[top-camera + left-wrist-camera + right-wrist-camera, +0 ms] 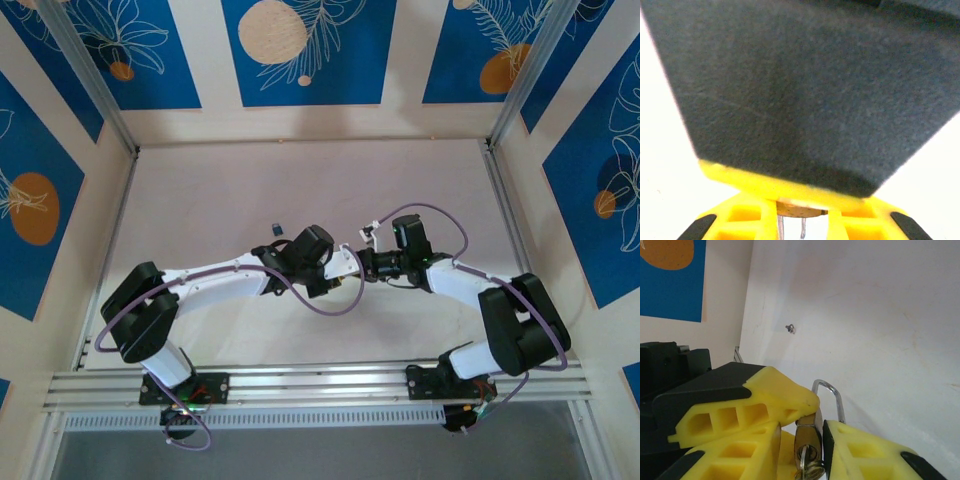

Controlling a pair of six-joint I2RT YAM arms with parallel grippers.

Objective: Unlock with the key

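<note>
Padlock, small and brass, sits right between the fingers of the right claw, its steel loop pointing away past the fingertips and a key ring hanging at its near end, closest to that claw's wrist. We see the dark pad of one right finger lying against the padlock's side, but we cannot tell whether this claw is really clamped on it or only closing around it. A yellow finger of the left claw reaches in from the other side and presses on the padlock's upper corner. From the left wrist we see the brass body wedged between that claw's own fingers, so the left claw is grasping the padlock, with a dark blurred shape looming just beyond its fingertips. From above, both claws meet tip to tip above the table
</note>
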